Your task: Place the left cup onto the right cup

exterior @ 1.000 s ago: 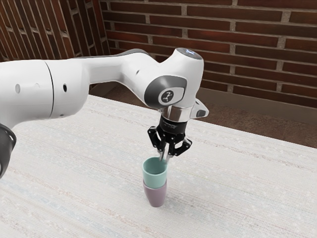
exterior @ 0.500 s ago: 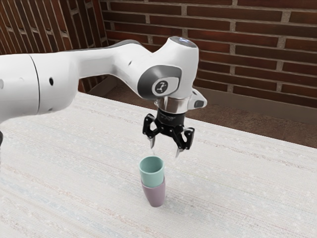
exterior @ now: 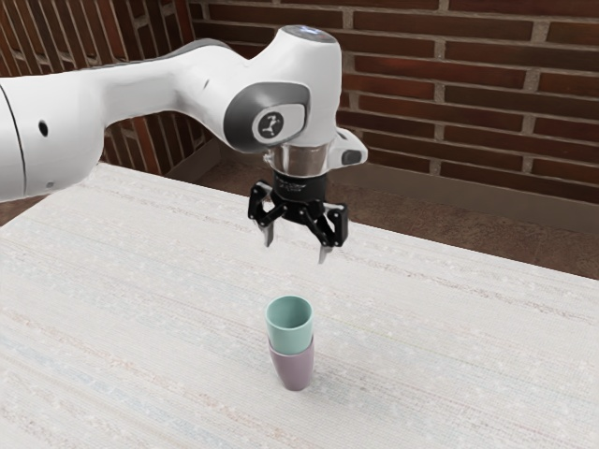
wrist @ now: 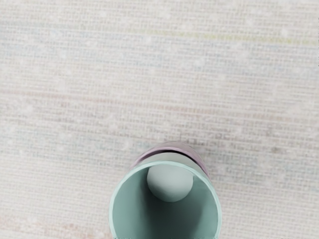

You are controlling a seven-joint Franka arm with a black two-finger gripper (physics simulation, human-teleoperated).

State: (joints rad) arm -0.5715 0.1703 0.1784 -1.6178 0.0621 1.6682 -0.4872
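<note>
A teal cup stands upright, nested in a mauve cup on the pale table. My gripper hangs open well above the stack, slightly toward the exterior view's left, with nothing between its fingers. From the wrist camera I look straight down into the teal cup. A sliver of the mauve cup's rim shows just beyond it.
A red brick wall runs behind the table, and the table's far edge slants across the back. Bare woven tabletop surrounds the stacked cups on all sides.
My gripper opened and let go of the teal cup, then rose and drifted toward the exterior view's left. The teal cup stays seated in the mauve one.
</note>
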